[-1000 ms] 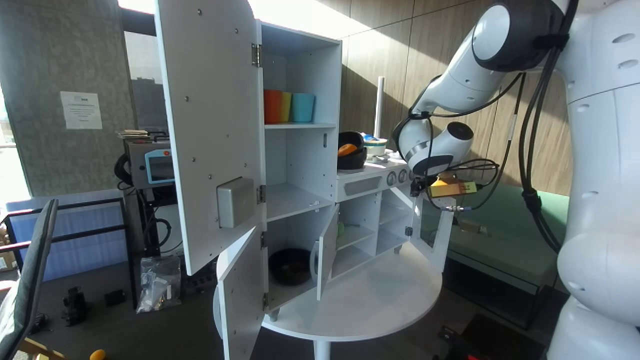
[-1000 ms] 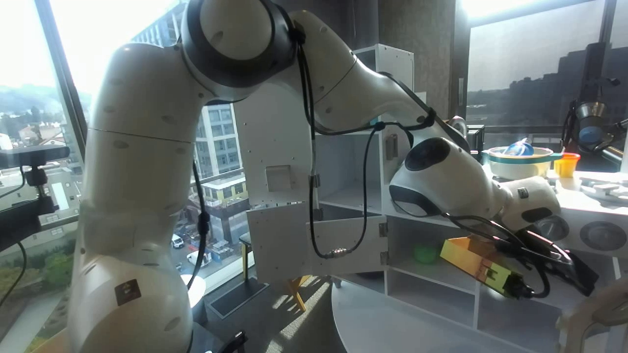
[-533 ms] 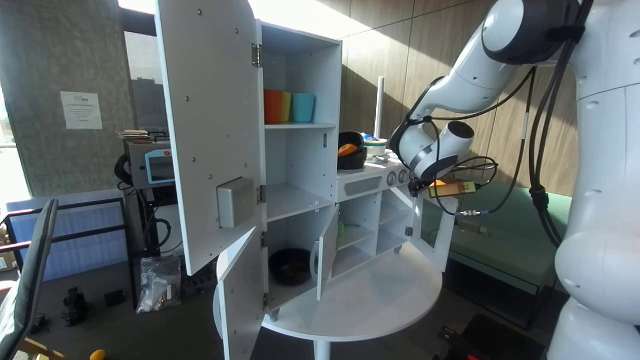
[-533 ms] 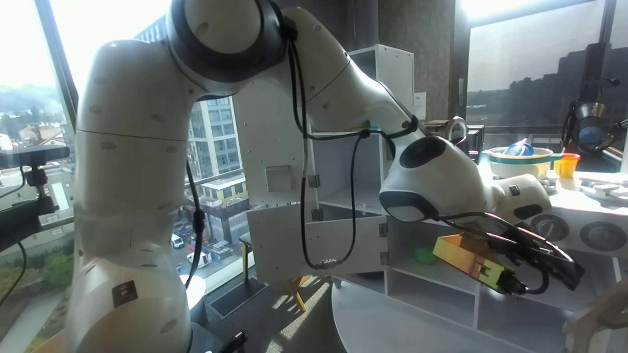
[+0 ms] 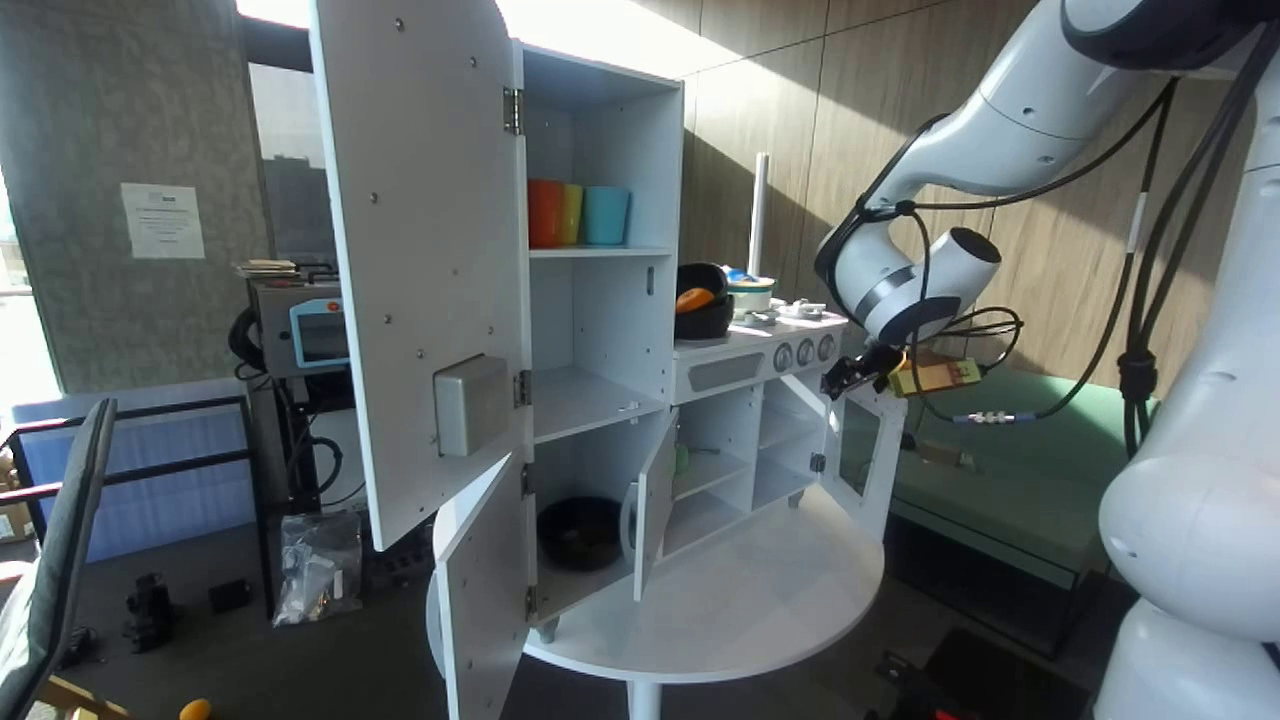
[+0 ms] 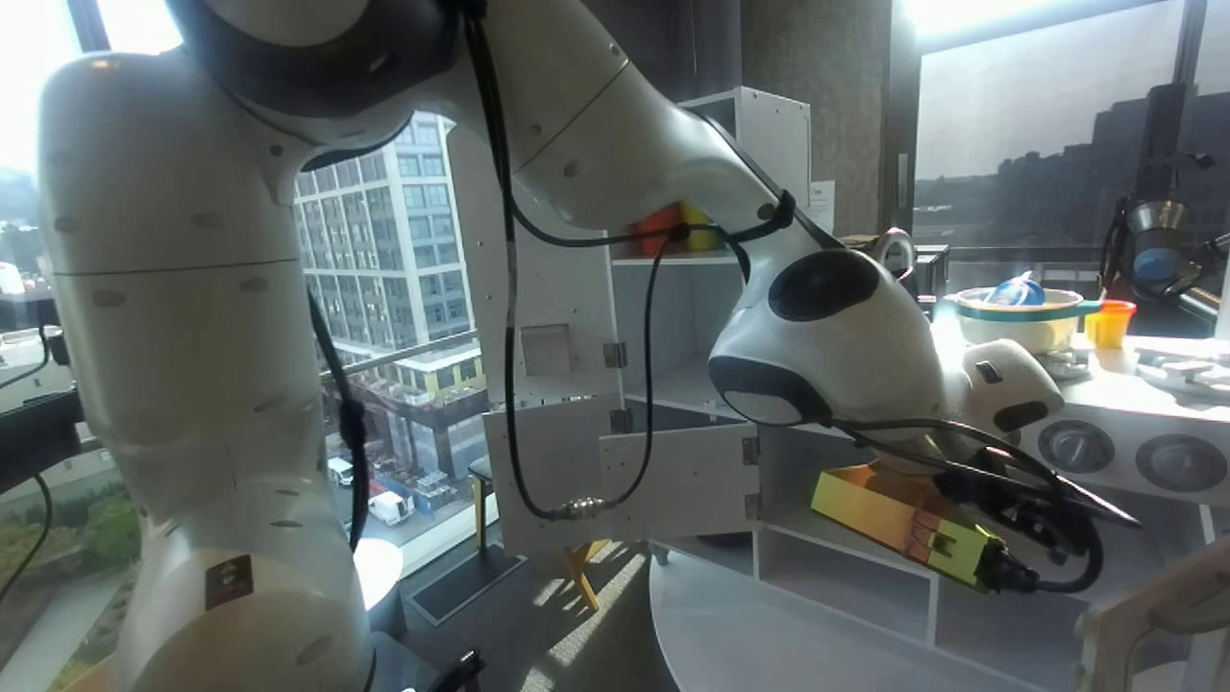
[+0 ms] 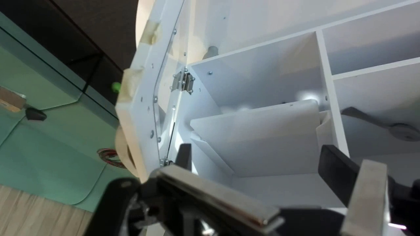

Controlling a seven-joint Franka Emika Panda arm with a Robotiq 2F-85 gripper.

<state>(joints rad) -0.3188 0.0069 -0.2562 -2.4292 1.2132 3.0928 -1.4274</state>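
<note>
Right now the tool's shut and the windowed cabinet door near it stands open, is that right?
Not quite: the tool is open, its fingers spread apart in the wrist view. The windowed cabinet door near it does stand open.

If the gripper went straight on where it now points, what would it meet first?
Likely the white shelf inside the compartment, framed by the open gripper in the wrist view, though depth is unclear.
</note>
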